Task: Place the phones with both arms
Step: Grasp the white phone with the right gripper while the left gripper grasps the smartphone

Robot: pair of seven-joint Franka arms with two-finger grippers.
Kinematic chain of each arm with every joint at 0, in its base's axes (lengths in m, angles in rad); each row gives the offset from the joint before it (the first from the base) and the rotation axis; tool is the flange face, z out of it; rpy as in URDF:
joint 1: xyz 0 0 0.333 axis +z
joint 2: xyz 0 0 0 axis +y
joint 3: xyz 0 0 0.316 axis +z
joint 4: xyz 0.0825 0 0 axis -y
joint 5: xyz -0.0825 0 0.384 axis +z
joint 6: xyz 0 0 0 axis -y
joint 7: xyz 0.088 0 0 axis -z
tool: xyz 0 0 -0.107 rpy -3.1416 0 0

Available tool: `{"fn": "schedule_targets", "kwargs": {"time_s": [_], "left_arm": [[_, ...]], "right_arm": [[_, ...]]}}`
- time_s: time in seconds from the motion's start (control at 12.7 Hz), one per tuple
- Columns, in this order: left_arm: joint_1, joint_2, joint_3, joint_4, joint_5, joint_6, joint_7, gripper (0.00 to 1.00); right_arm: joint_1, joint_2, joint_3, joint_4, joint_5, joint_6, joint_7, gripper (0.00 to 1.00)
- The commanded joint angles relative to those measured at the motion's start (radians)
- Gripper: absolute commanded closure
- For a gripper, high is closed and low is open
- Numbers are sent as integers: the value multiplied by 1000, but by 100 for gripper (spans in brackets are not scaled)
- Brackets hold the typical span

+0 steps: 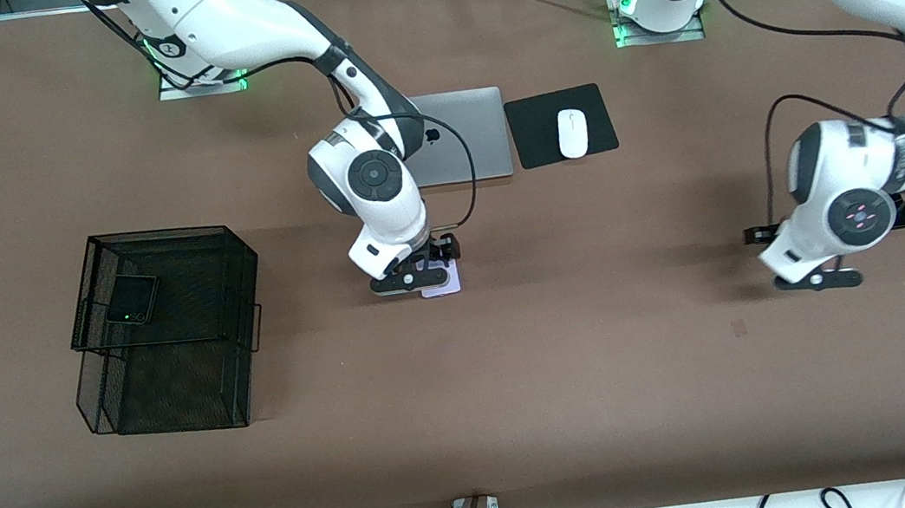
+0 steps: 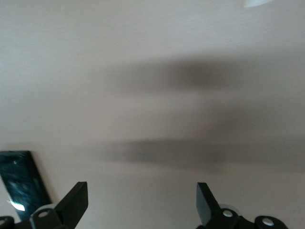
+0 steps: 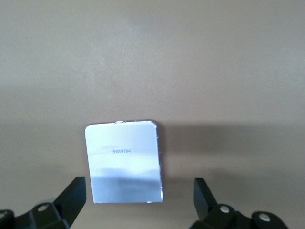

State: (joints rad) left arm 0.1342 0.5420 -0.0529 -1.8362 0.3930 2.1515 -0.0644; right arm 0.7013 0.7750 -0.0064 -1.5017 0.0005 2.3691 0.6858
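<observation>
A pale lavender-white phone [image 1: 446, 285] [image 3: 124, 160] lies flat at mid-table. My right gripper [image 1: 430, 270] [image 3: 140, 188] hangs low over it, open, its fingers astride the phone's end without touching it. A long slim black phone [image 1: 760, 233] [image 2: 21, 179] lies toward the left arm's end, mostly hidden under that arm's wrist. My left gripper [image 1: 823, 268] [image 2: 143, 193] hovers open over bare table just beside the slab, with nothing between its fingers. A small squarish black phone [image 1: 132, 300] lies in the black mesh basket [image 1: 243, 290].
A silver laptop [image 1: 467, 134] lies closed by the right arm's wrist. Beside it a white mouse [image 1: 573, 133] rests on a black pad [image 1: 532, 130]. Cables run along the table's edge nearest the front camera.
</observation>
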Motion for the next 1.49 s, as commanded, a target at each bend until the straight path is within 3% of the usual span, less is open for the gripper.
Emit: {"fn": "schedule_targets", "kwargs": {"time_s": [0.0, 0.24, 0.55, 0.79, 1.02, 1.34, 1.41], "left_arm": [[146, -85, -19, -145, 43, 161, 140, 0], [385, -115, -66, -221, 36, 304, 302, 0], [718, -93, -258, -288, 36, 432, 325, 0], [902, -48, -346, -299, 38, 476, 377, 0], [999, 21, -393, -307, 36, 544, 394, 0], [998, 44, -395, -298, 36, 567, 382, 0], [998, 39, -406, -295, 35, 565, 374, 0]], "right_arm": [[23, 42, -12, 28, 24, 54, -6, 0], [35, 58, -12, 28, 23, 59, -8, 0], [50, 76, -12, 28, 16, 61, -15, 0], [50, 86, -12, 28, 0, 61, -32, 0], [60, 95, -14, 28, -22, 61, -43, 0], [60, 96, -14, 28, -57, 61, -46, 1], [60, 96, -14, 28, -88, 61, -57, 11]]}}
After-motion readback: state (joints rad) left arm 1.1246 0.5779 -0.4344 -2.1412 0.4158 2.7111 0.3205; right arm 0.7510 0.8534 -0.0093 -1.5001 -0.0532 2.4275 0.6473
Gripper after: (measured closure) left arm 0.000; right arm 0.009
